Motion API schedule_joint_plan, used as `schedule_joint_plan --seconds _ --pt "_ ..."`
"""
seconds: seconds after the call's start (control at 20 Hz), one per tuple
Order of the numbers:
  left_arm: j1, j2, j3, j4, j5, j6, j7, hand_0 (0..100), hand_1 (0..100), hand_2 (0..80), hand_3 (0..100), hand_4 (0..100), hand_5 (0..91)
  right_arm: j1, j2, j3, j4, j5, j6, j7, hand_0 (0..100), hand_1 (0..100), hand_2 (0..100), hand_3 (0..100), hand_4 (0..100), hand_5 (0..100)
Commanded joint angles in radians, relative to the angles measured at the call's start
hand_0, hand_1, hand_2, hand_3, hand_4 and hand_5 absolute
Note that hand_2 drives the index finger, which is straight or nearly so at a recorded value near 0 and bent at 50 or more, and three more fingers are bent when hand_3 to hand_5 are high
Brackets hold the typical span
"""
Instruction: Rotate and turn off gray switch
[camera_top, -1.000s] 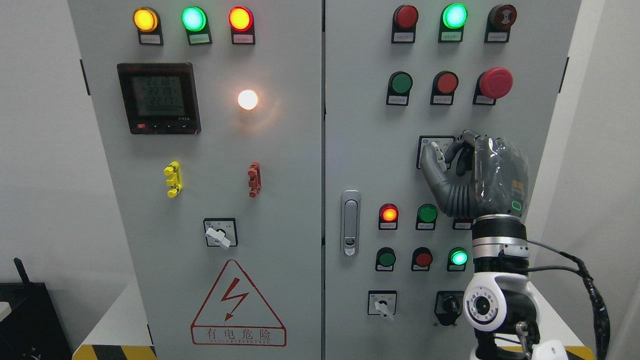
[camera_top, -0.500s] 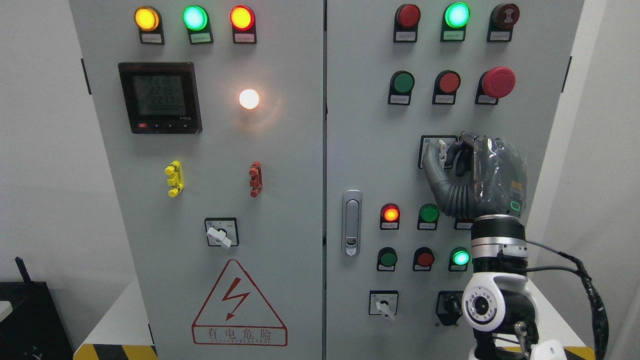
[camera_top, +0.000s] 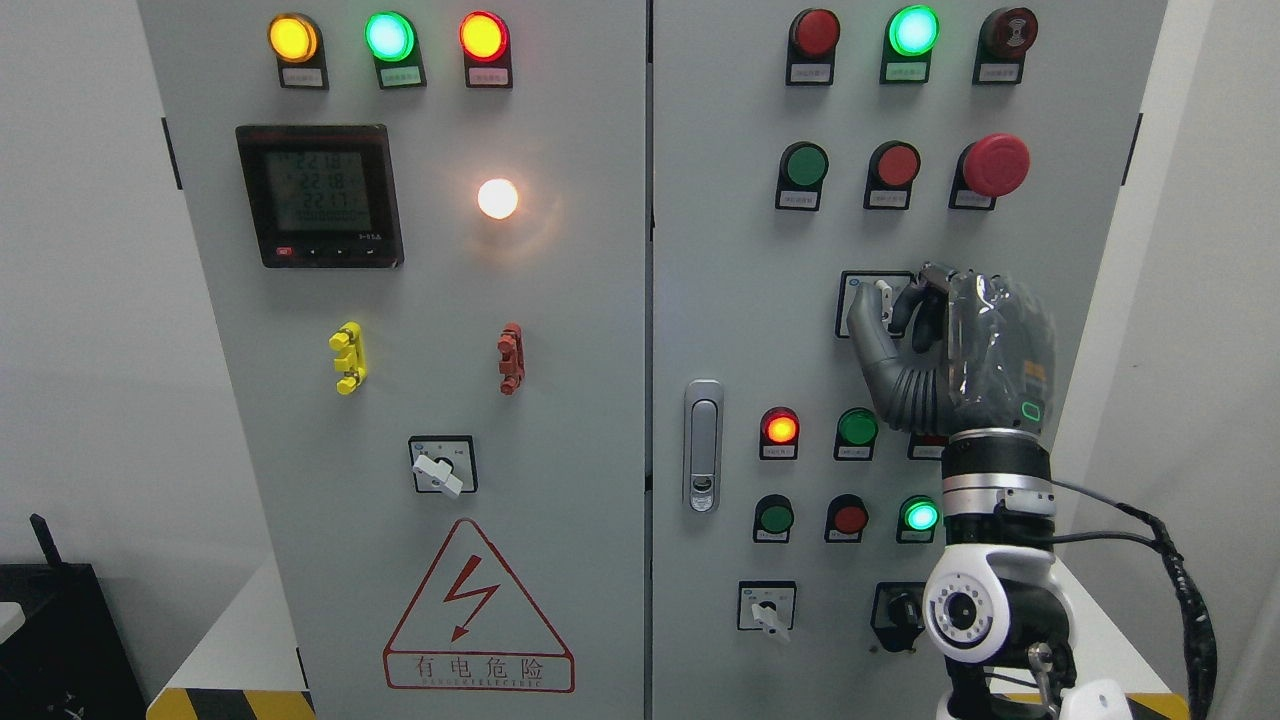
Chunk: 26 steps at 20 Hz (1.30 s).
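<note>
The gray rotary switch sits in the right half of the frame, on the cabinet's right door, below the row with the red mushroom button. The right hand comes up from the lower right and is closed on it: the thumb presses its left side, curled fingers its right. The white lever points nearly straight up, its long axis vertical, between them. The turn, I'd judge, depends on swinging the lever about the axis that points out of the door. No left hand shows.

Grey cabinet — red mushroom button, yellow clip, red-outlined warning triangle.
</note>
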Motion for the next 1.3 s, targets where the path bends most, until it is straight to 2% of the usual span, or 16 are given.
schedule_joint_plan --seconds 0.0,0.3,0.45,1.0,1.25 --pt "0.000 0.000 0.032 0.001 0.000 0.000 0.000 12 39 0.0 0 0 0.0 0.003 0.001 0.002 -0.007 -0.001 -0.007 -0.004 58 36 73 98 91 100" --pt "0.000 0.000 0.032 0.001 0.000 0.000 0.000 12 39 0.0 0 0 0.0 0.009 0.000 0.002 -0.019 0.000 -0.010 -0.007 45 38 73 98 91 100" --pt "0.000 0.000 0.032 0.001 0.000 0.000 0.000 12 39 0.0 0 0 0.0 0.014 -0.005 0.002 -0.028 -0.001 -0.014 -0.019 41 38 73 98 91 100" --pt "0.000 0.000 0.032 0.001 0.000 0.000 0.000 12 39 0.0 0 0 0.0 0.037 -0.016 -0.014 -0.076 0.000 -0.049 -0.048 38 38 72 98 91 100" --pt "0.000 0.000 0.032 0.001 0.000 0.000 0.000 12 39 0.0 0 0 0.0 0.081 -0.016 -0.017 -0.129 -0.001 -0.144 -0.119 37 38 70 96 89 100"
